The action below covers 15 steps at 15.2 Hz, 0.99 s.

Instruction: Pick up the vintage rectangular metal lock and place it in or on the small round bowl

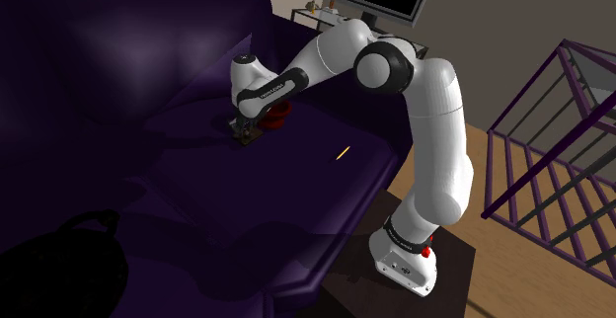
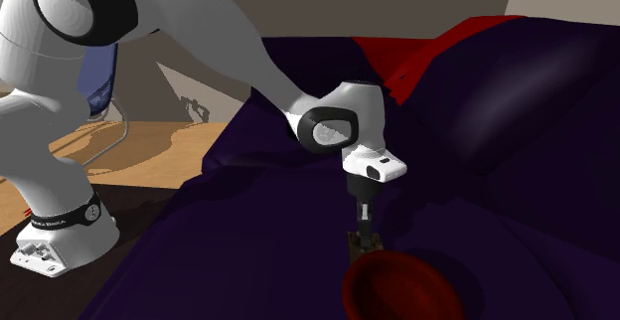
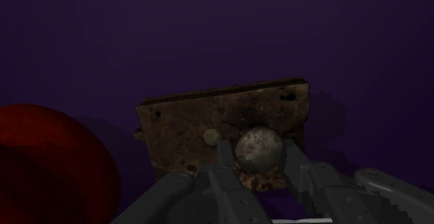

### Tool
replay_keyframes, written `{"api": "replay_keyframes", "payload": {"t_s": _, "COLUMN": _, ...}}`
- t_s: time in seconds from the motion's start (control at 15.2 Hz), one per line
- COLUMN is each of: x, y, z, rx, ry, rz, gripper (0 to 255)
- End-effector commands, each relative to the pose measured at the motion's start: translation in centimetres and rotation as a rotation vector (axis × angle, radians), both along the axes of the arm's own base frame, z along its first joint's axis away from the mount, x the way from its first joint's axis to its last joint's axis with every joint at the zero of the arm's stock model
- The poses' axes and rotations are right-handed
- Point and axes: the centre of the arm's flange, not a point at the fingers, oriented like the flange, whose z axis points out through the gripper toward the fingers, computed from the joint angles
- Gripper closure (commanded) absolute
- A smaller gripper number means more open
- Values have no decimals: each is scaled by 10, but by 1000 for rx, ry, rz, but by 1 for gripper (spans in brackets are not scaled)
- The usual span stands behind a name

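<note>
A rusty brown rectangular lock (image 3: 184,122) with a round grey knob (image 3: 258,147) lies flat on the dark purple sofa seat (image 1: 296,178). My black gripper (image 3: 258,161) points straight down on it, and its two fingers are shut on the knob from both sides. From the shoulder view the gripper (image 1: 242,130) sits low on the seat, right next to the small dark red round bowl (image 1: 280,118). In the second exterior view the bowl (image 2: 397,286) stands just in front of the gripper (image 2: 365,227). The bowl (image 3: 49,167) also bulges beside the lock.
A thin yellow stick (image 1: 342,152) lies on the seat near its edge. Sofa back cushions (image 1: 118,59) rise behind the lock. A dark bag (image 1: 59,267) sits at the seat's near end. A purple railing (image 1: 553,158) stands beyond my stand (image 1: 415,277).
</note>
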Motion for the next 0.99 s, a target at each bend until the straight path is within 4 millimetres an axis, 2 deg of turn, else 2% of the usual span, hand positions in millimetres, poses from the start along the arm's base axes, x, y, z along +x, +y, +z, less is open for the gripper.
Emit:
{"api": "replay_keyframes", "payload": {"t_s": 0.0, "x": 0, "y": 0, "z": 0, "rx": 0, "ry": 1, "rz": 0, "gripper": 255}}
{"api": "replay_keyframes", "payload": {"t_s": 0.4, "x": 0, "y": 0, "z": 0, "rx": 0, "ry": 1, "rz": 0, "gripper": 255}}
{"api": "replay_keyframes", "payload": {"t_s": 0.92, "x": 0, "y": 0, "z": 42, "rx": 0, "ry": 1, "rz": 0, "gripper": 255}}
